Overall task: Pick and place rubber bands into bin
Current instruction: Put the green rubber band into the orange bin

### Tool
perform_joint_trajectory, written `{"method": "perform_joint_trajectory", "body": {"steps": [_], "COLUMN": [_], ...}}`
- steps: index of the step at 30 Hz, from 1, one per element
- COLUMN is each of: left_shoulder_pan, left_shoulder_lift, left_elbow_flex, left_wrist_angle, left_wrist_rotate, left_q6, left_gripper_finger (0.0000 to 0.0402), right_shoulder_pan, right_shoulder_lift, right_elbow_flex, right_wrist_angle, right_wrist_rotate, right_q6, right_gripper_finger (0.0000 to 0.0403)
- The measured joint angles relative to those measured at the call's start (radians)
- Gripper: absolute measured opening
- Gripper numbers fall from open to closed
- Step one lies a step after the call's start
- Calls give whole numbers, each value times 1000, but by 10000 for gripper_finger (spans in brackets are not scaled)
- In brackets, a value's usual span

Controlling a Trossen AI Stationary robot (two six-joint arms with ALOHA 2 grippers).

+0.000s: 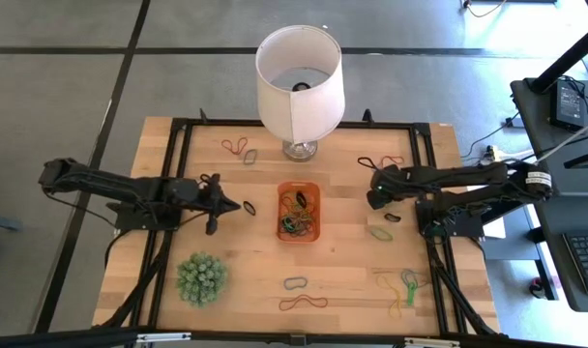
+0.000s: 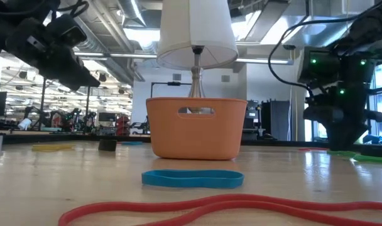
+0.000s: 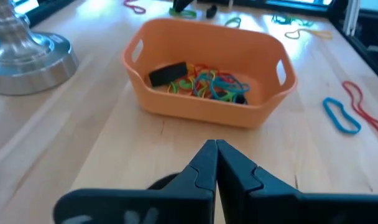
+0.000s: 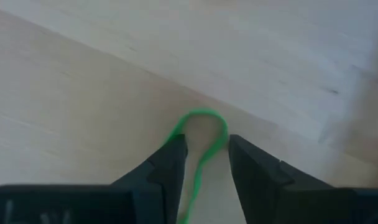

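One orange bin (image 1: 299, 212) is seen at the centre of the high view, with a tangle of rubber bands (image 1: 298, 213) inside; roughly ten more bands are scattered over the wooden table (image 1: 342, 280), toward the top, right and bottom of the frame. Two grippers are shown. The left gripper (image 1: 213, 208), left of the bin, is fully closed and empty. The right gripper (image 4: 206, 152) is parted, a green band (image 4: 201, 140) lying between its fingers; whether it is gripped cannot be told.

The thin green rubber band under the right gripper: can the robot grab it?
Probably yes. The right gripper is open low over the wooden table, and the thin green rubber band runs between its fingers, with nothing in the way.
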Motion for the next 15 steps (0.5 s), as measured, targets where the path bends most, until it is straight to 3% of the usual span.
{"method": "perform_joint_trajectory", "body": {"steps": [4,9,15], "left_shoulder_pan": [0,0,0], "left_shoulder_lift": [-29,-66,-112], "left_elbow_flex": [0,0,0], "left_wrist_angle": [1,-1,1], "left_wrist_rotate": [-1,-21,-23], "left_q6": [0,0,-1], "left_gripper_finger": [2,2,1], "right_shoulder_pan": [0,-1,-2], "right_shoulder_lift": [0,4,0], "right_elbow_flex": [-16,-12,33], "right_wrist_angle": [14,24,-16], "right_wrist_rotate": [4,7,3], "right_q6": [-13,-38,-79], "right_gripper_finger": [106,16,12]}}
